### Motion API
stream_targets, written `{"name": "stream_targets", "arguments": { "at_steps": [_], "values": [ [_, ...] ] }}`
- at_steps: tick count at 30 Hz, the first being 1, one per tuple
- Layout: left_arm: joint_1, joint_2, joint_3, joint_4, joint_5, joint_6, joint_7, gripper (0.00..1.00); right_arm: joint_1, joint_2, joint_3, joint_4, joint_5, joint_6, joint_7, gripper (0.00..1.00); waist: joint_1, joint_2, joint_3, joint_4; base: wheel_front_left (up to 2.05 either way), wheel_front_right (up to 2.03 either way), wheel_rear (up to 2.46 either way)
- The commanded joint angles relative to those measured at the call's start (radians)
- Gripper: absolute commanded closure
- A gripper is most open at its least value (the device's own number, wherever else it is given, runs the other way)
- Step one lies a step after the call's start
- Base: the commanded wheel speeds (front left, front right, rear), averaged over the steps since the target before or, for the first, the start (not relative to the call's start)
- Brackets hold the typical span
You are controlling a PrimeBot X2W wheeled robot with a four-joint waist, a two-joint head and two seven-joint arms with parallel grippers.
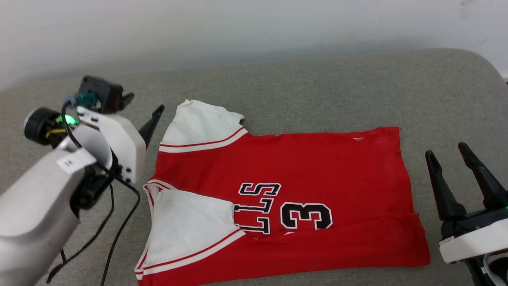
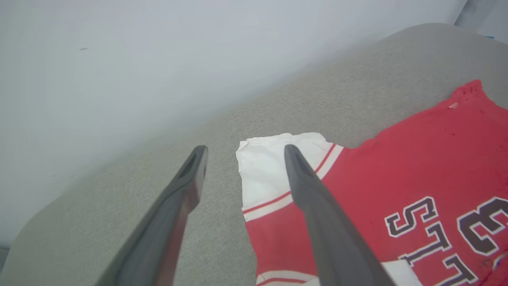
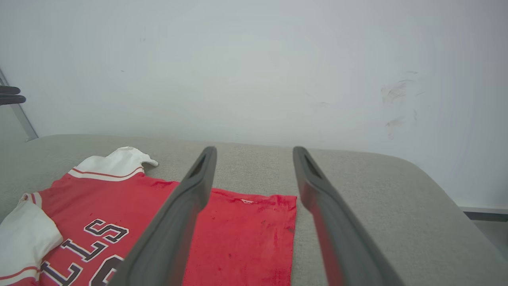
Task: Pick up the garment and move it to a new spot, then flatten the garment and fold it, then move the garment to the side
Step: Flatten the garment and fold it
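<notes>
Garment (image 1: 317, 167) lies spread on the grey padded surface (image 1: 317, 79), in its middle part and closer to the near edge than to the far edge. It is front side up, so the black lettering (image 1: 258, 206) and the number 3 (image 1: 305, 215) can be read. The neck end points to the left edge and the straight hem (image 1: 408, 190) points to the right edge. One white sleeve (image 1: 198, 123) lies open toward the far edge. The other white sleeve (image 1: 186, 226) is folded over the red front, near the near edge, and it covers a part of the lettering.

The left gripper (image 1: 145, 102) is just beside the far sleeve, on the side of the left edge. Its two fingers stand wide apart and hold nothing. In the left wrist view one finger lies in front of the sleeve and the other in front of the bare surface; I cannot tell if it touches the cloth.

The right gripper (image 1: 445, 150) is near the hem, toward the near right corner. Its fingers are also spread apart, empty, and they do not touch the garment.

A pale wall (image 1: 238, 24) rises behind the far edge.
</notes>
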Motion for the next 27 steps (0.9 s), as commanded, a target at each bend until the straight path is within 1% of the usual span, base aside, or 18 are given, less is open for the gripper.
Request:
{"name": "stream_targets", "arguments": {
  "at_steps": [1,5,8,12,17,22,27],
  "values": [
    [-0.059,-0.005,0.012,0.024,0.006,-0.015,0.013,0.0,0.023,0.03,-0.008,-0.047,-0.027,-0.001,0.002,0.0,0.0,0.0,0.052,-0.033,0.0,0.0,0.0],
    [-0.182,-0.004,0.024,0.094,0.006,-0.053,0.061,0.0,0.037,0.081,-0.014,-0.128,-0.061,-0.001,0.007,0.0,0.0,0.0,0.122,-0.065,0.0,0.0,0.0],
    [-0.271,-0.005,0.009,0.15,0.02,-0.085,0.123,0.0,0.03,0.099,-0.014,-0.163,-0.079,-0.001,0.014,0.0,0.0,0.0,0.17,-0.084,0.0,0.0,0.0],
    [-0.378,-0.037,0.001,0.229,-0.015,-0.113,0.262,0.0,0.015,0.106,-0.008,-0.19,-0.099,-0.001,0.022,0.0,0.0,0.0,0.224,-0.098,0.0,0.0,0.0],
    [-0.498,-0.068,-0.02,0.328,-0.059,-0.141,0.452,0.0,-0.019,0.099,0.007,-0.215,-0.106,-0.001,0.023,0.0,0.0,0.0,0.288,-0.118,0.0,0.0,0.0],
    [-0.575,-0.09,-0.04,0.406,-0.082,-0.155,0.581,0.0,-0.05,0.09,0.014,-0.222,-0.106,-0.001,0.019,0.0,0.0,0.0,0.346,-0.132,0.0,0.0,0.0],
    [-0.615,-0.102,-0.067,0.466,-0.065,-0.159,0.633,0.0,-0.073,0.087,0.022,-0.213,-0.101,-0.001,0.008,0.0,0.0,0.0,0.398,-0.145,0.0,0.0,0.0]
  ]
}}
